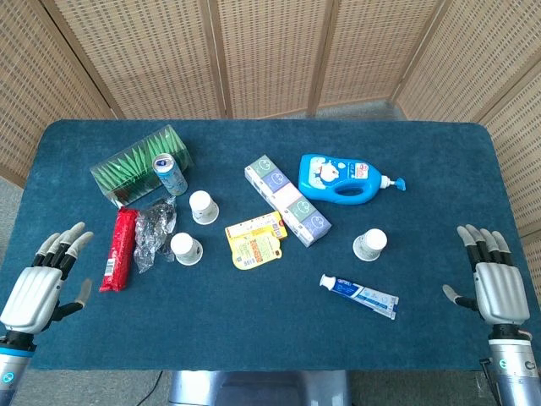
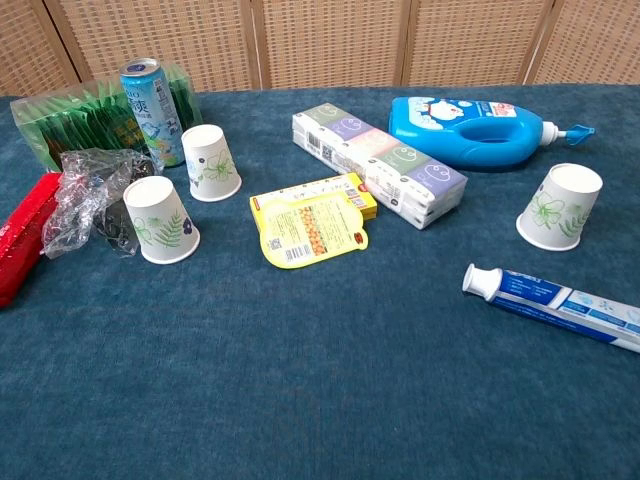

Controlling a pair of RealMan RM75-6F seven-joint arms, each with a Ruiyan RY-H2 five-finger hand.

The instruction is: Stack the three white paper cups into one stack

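From the head view, I am holding my left hand [image 1: 34, 288] at eight o'clock and my right hand [image 1: 499, 283] at four, both spread and empty. Three paper cups are sitting upside down: one [image 1: 204, 206] near centre-left, one [image 1: 186, 249] below it, one [image 1: 370, 244] toward three.

From the chest view, they are looking light and crushable; I am judging a gentle grasp around the sidewall best.
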